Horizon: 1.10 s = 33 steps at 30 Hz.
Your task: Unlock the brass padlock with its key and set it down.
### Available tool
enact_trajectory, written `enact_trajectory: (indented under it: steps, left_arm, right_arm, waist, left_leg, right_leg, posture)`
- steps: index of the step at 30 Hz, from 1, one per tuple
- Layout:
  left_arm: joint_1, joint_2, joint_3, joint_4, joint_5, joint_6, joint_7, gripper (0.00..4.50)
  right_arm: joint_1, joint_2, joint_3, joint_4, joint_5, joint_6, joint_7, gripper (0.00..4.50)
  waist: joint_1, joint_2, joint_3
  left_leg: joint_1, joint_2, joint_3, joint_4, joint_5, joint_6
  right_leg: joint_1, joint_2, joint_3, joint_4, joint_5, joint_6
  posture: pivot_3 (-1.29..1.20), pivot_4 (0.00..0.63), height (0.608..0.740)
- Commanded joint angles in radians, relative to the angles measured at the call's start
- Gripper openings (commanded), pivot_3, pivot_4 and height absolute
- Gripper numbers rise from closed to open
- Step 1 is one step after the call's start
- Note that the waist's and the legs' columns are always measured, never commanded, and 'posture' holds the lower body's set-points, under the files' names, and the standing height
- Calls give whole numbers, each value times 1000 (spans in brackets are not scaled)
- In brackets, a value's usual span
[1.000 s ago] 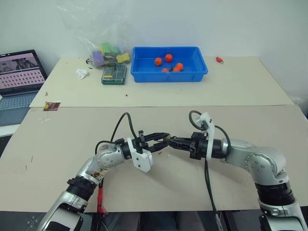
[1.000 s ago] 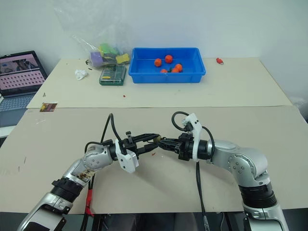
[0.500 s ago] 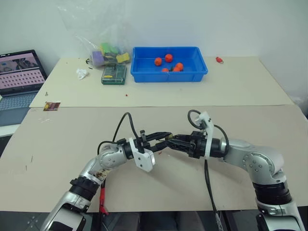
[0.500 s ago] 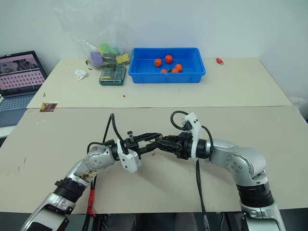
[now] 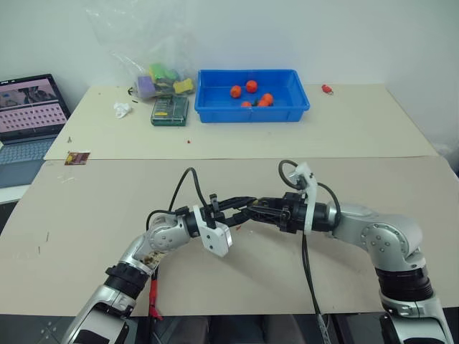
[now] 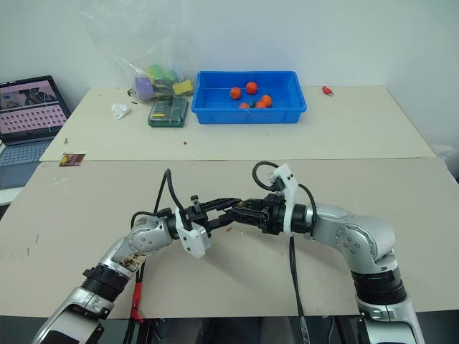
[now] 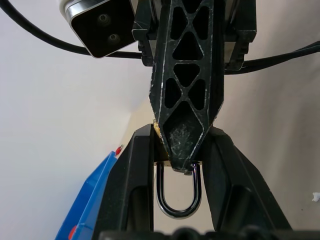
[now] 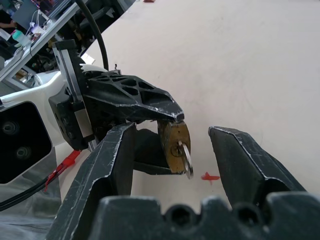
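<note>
Open tabletop (image 5: pixel 93 201) all around the two arms, toward near, left and right edges. Blocked along the far edge by blue bin (image 5: pixel 252 95), green box (image 5: pixel 170 110) and plastic bag (image 5: pixel 154 72). Laptop (image 5: pixel 29 118) off the far-left corner. Black cables (image 5: pixel 308 265) dangling at near edge.

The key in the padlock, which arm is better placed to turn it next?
The right. Its open fingers straddle the key, which sits in the brass padlock. The left gripper is busy clamping that padlock.

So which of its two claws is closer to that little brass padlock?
Left. The left end effector clamps the brass padlock itself; the right end effector stands open around it, fingers apart from it.
</note>
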Motion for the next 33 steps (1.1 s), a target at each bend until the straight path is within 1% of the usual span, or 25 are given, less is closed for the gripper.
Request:
enact_trajectory:
  steps: [1, 8, 12, 15, 16, 17, 23, 27, 29, 30, 31, 32, 33]
  left_arm:
    - [-10, -2, 1, -24, -18, -23, 10, 815]
    - [-7, -2, 1, -24, -17, -23, 11, 815]
    - [-12, -6, -2, -16, -14, -27, 13, 815]
    - [-12, -6, -2, -17, -13, -30, 13, 815]
    - [-11, -5, -2, -18, -13, -29, 13, 815]
    - [-10, -4, -1, -17, -14, -30, 13, 815]
    - [-17, -4, 3, -6, -14, -32, 15, 815]
    - [-16, -1, -2, -4, -39, -35, -1, 815]
    - [-12, 1, -6, -4, -58, -26, -16, 1833]
    - [-10, 3, -9, -2, -67, -22, -24, 2195]
    - [-9, 5, -10, -1, -73, -20, -29, 2457]
    - [-8, 7, -10, -1, -81, -21, -34, 3027]
    - [-7, 9, -9, 0, -88, -20, -39, 3340]
  right_arm:
    - [-26, -8, -28, -10, 8, -7, 17, 2888]
    - [-29, -12, -30, -6, 9, -6, 30, 2888]
    - [-29, -15, -29, -2, 11, -1, 43, 1858]
    - [-28, -16, -27, -5, 15, 1, 50, 802]
    - [-27, -15, -28, -5, 17, 3, 52, 388]
    - [-26, -15, -29, -6, 19, 5, 53, 143]
    - [-25, -13, -29, -9, 22, 8, 57, 122]
    - [-28, -12, -23, -9, 3, -4, 50, 122]
    - [-30, -12, -23, -6, 0, -5, 48, 122]
    - [-31, -11, -22, -5, -1, -6, 48, 122]
    - [-31, -12, -21, -4, -3, -6, 48, 122]
    - [-31, -13, -20, -4, -5, -6, 49, 122]
    - [-31, -14, -20, -4, -5, -6, 49, 122]
  waist:
    - [0, 0, 0]
    - [0, 0, 0]
    - [0, 0, 0]
    - [-1, 0, 0]
    - [0, 0, 0]
    - [0, 0, 0]
    - [0, 0, 0]
    - [0, 0, 0]
    - [0, 0, 0]
    - [0, 0, 0]
    - [0, 0, 0]
    - [0, 0, 0]
    - [0, 0, 0]
  left_leg:
    - [0, 0, 0, 0, 0, 0]
    - [0, 0, 0, 0, 0, 0]
    - [0, 0, 0, 0, 0, 0]
    - [0, 0, 0, 0, 0, 0]
    - [0, 0, 0, 0, 0, 0]
    - [0, 0, 0, 0, 0, 0]
    - [0, 0, 0, 0, 0, 0]
    - [0, 0, 0, 0, 0, 0]
    - [0, 0, 0, 0, 0, 0]
    - [0, 0, 0, 0, 0, 0]
    - [0, 0, -1, 0, 0, 0]
    - [0, 0, -1, 0, 0, 0]
    - [0, 0, -1, 0, 0, 0]
  right_leg:
    - [0, 0, 0, 0, 0, 0]
    - [0, 0, 0, 0, 0, 0]
    - [0, 0, 0, 0, 0, 0]
    - [0, 0, 0, 0, 0, 0]
    - [0, 0, 0, 0, 0, 0]
    - [0, 0, 0, 0, 0, 0]
    - [0, 0, 0, 0, 0, 0]
    - [0, 0, 0, 0, 0, 0]
    - [0, 0, 0, 0, 0, 0]
    - [0, 0, 0, 0, 0, 0]
    - [0, 0, 0, 0, 0, 0]
    - [0, 0, 0, 0, 0, 0]
    - [0, 0, 0, 0, 0, 0]
  posture:
    - [0, 150, 740]
    - [0, 150, 740]
    - [0, 150, 740]
    - [0, 150, 740]
    - [0, 150, 740]
    - [0, 150, 740]
    - [0, 150, 740]
    - [0, 150, 740]
    - [0, 150, 740]
    - [0, 150, 740]
    - [0, 150, 740]
    - [0, 150, 740]
    - [0, 150, 740]
